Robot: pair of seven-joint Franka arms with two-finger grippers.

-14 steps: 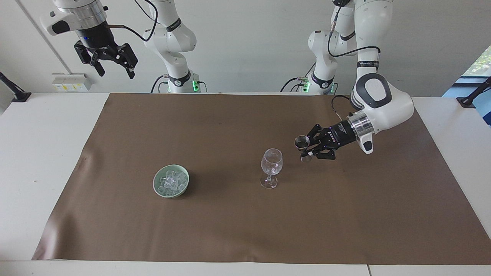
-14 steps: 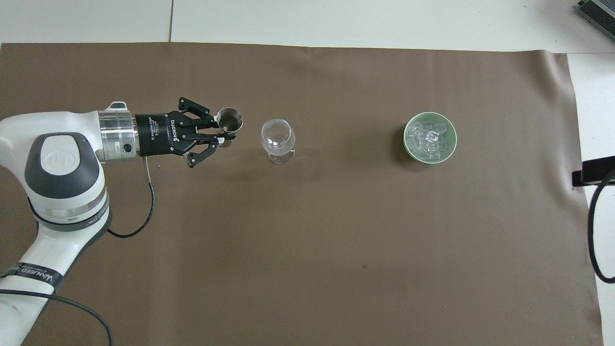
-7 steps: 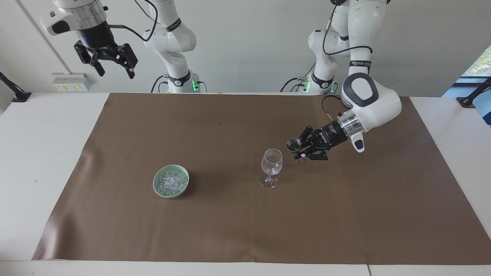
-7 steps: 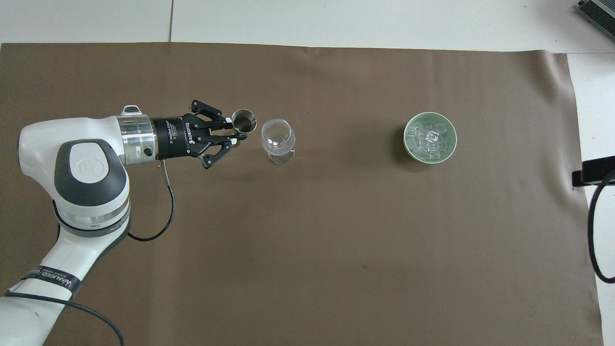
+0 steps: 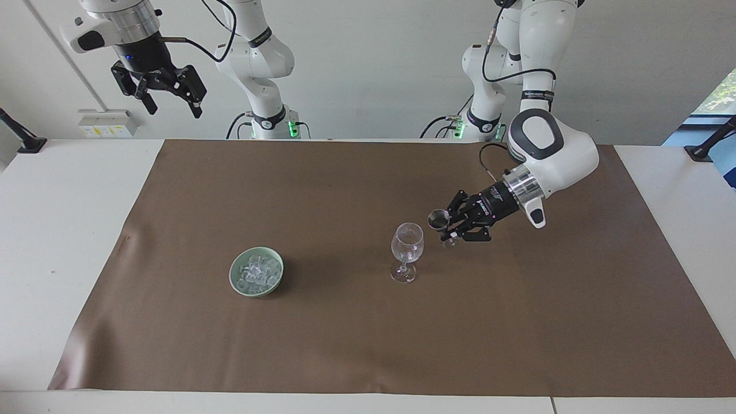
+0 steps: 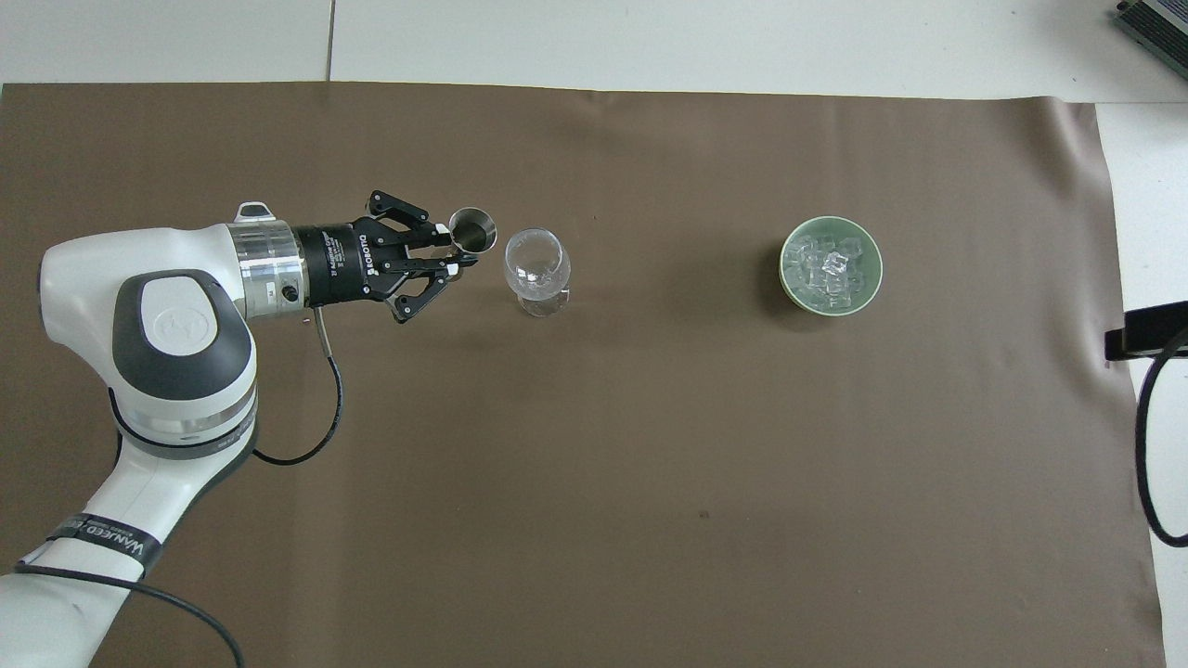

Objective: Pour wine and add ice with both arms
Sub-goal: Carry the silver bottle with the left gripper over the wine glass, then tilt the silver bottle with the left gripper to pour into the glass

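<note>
Overhead view: nearest the robots, the left arm (image 6: 158, 371) comes in from the bottom corner and bends across the brown mat (image 6: 594, 520) that covers the desk (image 6: 742, 42). Its left hand (image 6: 455, 258) is clenched on a small metal measuring cup (image 6: 472, 230), gripped around its narrow waist with the open mouth facing up. The cup hangs just beside the stemmed glass (image 6: 536, 269), toward the left arm's end of the desk, and apart from the rim. In the facing view the same left hand (image 5: 447, 230) holds the cup (image 5: 439, 218) at about the height of the glass bowl, clear of the mat; whether any liquid is inside the cup is hard to tell from here.

The glass (image 5: 407, 252) stands upright on the mat and looks empty.

Toward the right arm's end of the desk, well apart from the glass, sits a pale green bowl (image 6: 795, 289) filled with the ice (image 6: 829, 267), a heap of small clear cubes. In the facing view the bowl (image 5: 237, 287) and ice (image 5: 256, 272) lie about as far from the robots as the glass.

The right arm (image 5: 253, 52) waits, its right hand (image 5: 169, 103) raised high near the wall with the fingers spread apart, grasping nothing.
</note>
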